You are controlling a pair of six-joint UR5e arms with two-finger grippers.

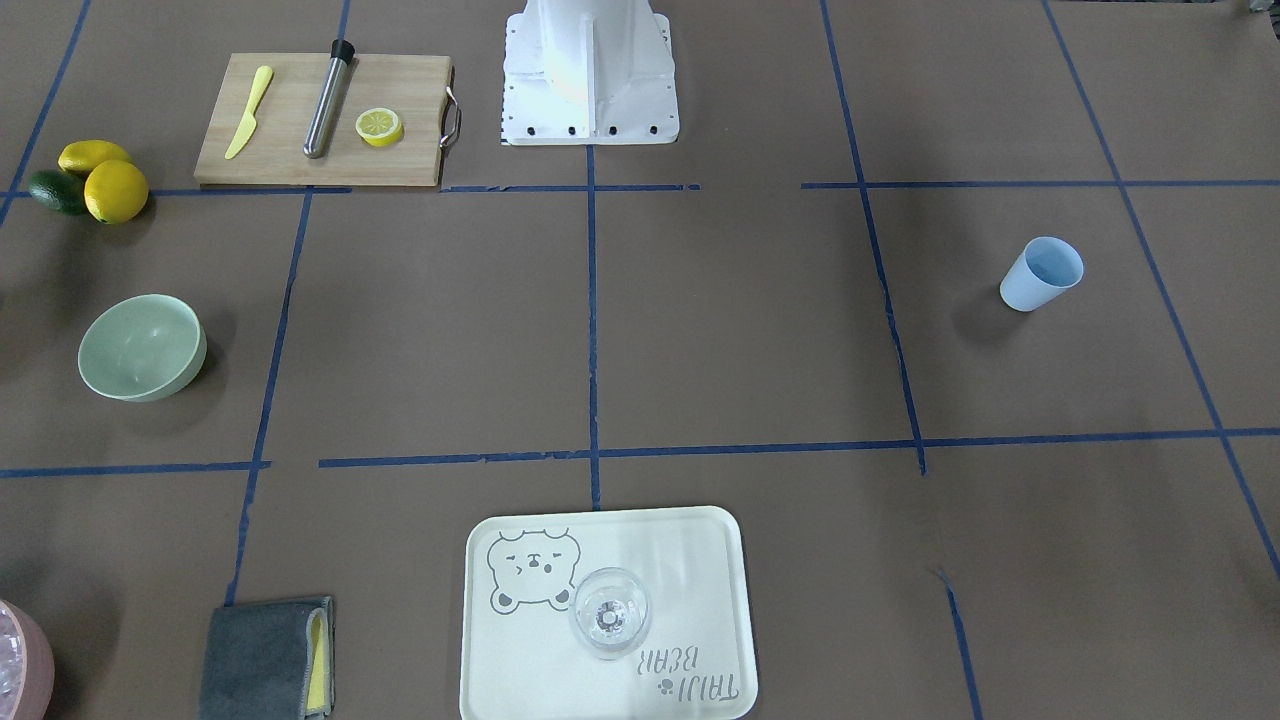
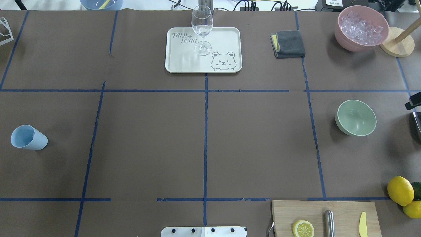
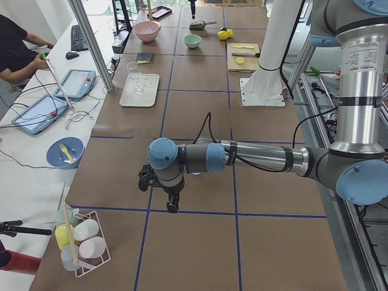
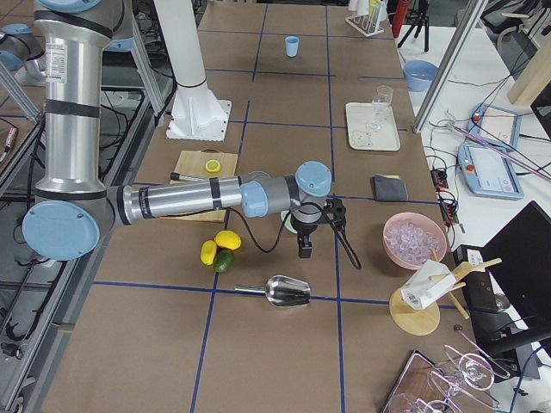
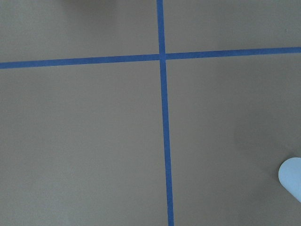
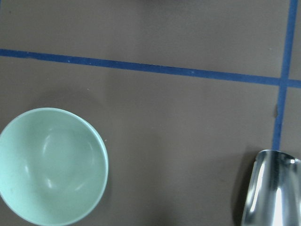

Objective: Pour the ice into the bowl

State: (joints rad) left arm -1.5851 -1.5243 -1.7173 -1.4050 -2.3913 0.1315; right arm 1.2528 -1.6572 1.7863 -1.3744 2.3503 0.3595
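The pale mint-green bowl (image 1: 142, 347) (image 2: 356, 117) stands upright and holds nothing; it fills the lower left of the right wrist view (image 6: 49, 165). The ice is in the pink container. A metal scoop (image 4: 287, 292) (image 6: 270, 188) lies on the table, and its shiny end shows beside the bowl. My right gripper (image 4: 306, 249) hangs fingers-down above the table near the scoop; whether it is open or shut I cannot tell. My left gripper (image 3: 173, 206) points down over bare brown paper far from the bowl, and its state cannot be told either.
A pink container (image 2: 345, 39) of whitish pieces stands at the far right corner beside a wooden stand (image 2: 396, 46). Also here: a grey cloth (image 2: 288, 43), a tray (image 2: 184, 62) with a wine glass (image 2: 202, 29), a light blue cup (image 2: 28, 138), a cutting board (image 2: 345, 210), lemons (image 2: 400, 190).
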